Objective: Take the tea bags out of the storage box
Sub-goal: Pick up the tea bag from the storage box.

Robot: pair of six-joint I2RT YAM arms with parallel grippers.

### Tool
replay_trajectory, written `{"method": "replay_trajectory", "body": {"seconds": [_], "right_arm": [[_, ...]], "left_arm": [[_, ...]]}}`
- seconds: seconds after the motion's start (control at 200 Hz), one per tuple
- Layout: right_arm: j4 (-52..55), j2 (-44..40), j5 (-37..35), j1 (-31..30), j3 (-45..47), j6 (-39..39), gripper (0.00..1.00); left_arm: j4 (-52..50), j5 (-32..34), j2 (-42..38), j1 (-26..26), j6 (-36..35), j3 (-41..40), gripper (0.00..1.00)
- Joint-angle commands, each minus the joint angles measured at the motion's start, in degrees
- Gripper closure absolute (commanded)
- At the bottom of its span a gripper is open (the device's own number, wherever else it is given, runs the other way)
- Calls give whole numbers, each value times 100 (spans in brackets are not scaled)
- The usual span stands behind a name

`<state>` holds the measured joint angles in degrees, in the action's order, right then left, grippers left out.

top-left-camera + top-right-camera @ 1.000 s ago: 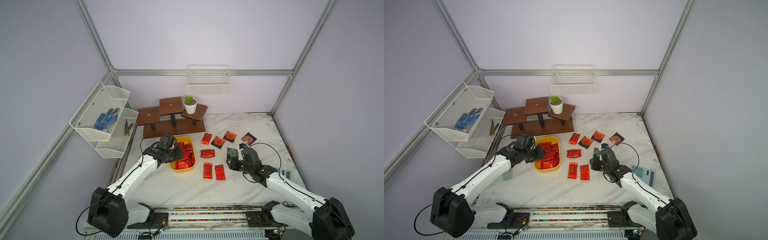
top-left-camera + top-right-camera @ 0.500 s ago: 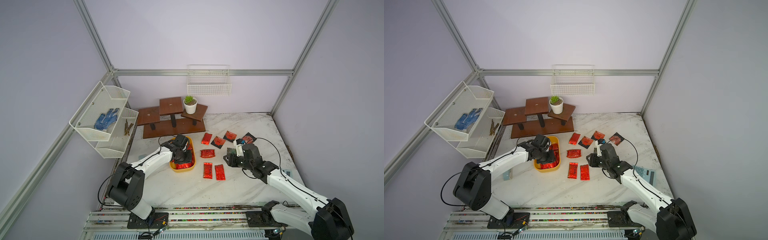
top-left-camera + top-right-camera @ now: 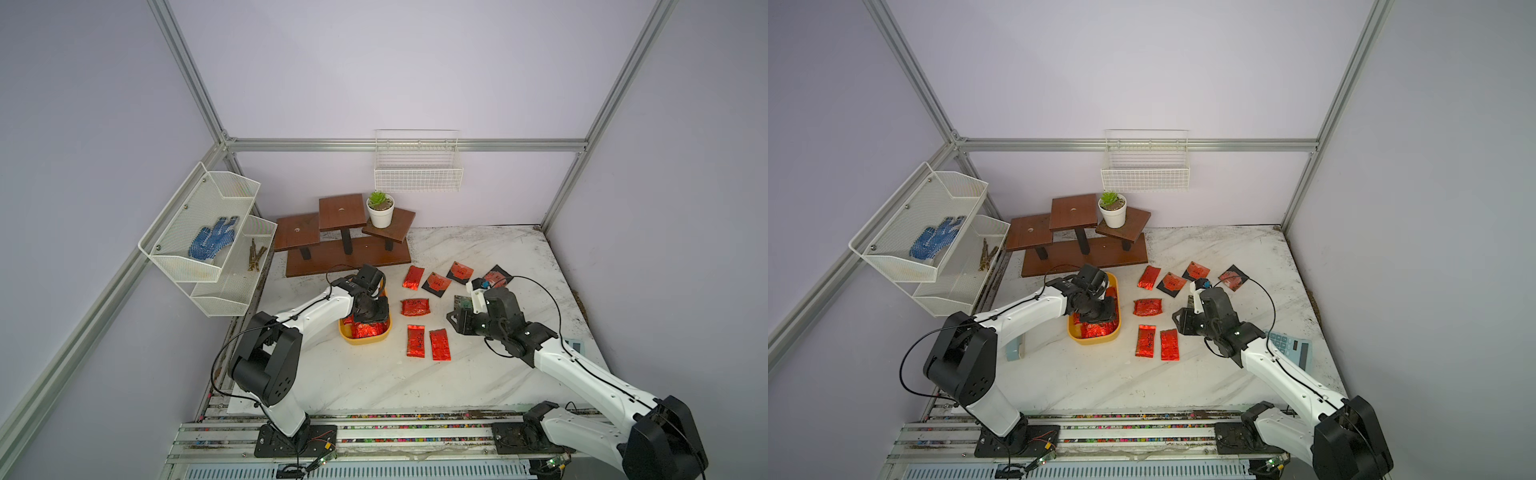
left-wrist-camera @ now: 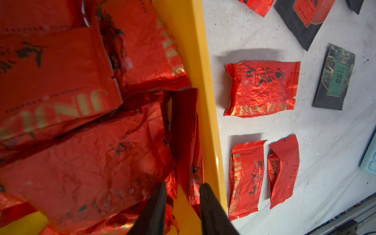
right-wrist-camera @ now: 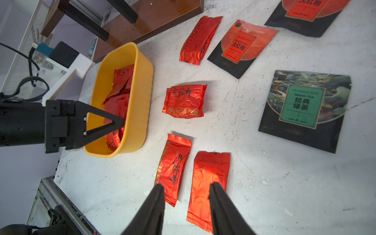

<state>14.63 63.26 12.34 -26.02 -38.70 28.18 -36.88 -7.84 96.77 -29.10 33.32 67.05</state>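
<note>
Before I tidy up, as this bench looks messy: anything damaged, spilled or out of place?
In the yellow box, one red sachet stands on edge against the wall, between the left jaws, while other sachets lie flat. The tabletop is grimy.

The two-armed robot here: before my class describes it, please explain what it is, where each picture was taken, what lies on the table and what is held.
Two white jointed arms with black two-fingered grippers. Two pictures look down from overhead; two come from wrist cameras. On the marbled white table stands a shallow yellow plastic tub of shiny red foil tea sachets; more sachets and black square packets lie beside it. The left gripper reaches into the tub, fingers astride one sachet; a grip is unclear. The right gripper hovers open, empty.
</note>
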Motion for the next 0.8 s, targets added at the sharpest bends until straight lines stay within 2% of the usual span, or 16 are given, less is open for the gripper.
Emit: {"method": "replay_trajectory", "body": {"seconds": [0.0, 0.26, 0.615, 0.795], "right_arm": [[13, -45, -3, 22, -46, -44, 58], [20, -40, -30, 24, -37, -50, 58], [13, -34, -51, 25, -69, -72, 59], [13, -70, -95, 19, -94, -65, 59]], "left_arm": [[-24, 89, 119, -69, -133, 252, 69], [-33, 116, 281, -99, -142, 283, 77], [-67, 151, 187, -102, -115, 241, 100], [-199, 90, -108, -97, -115, 245, 100]]}}
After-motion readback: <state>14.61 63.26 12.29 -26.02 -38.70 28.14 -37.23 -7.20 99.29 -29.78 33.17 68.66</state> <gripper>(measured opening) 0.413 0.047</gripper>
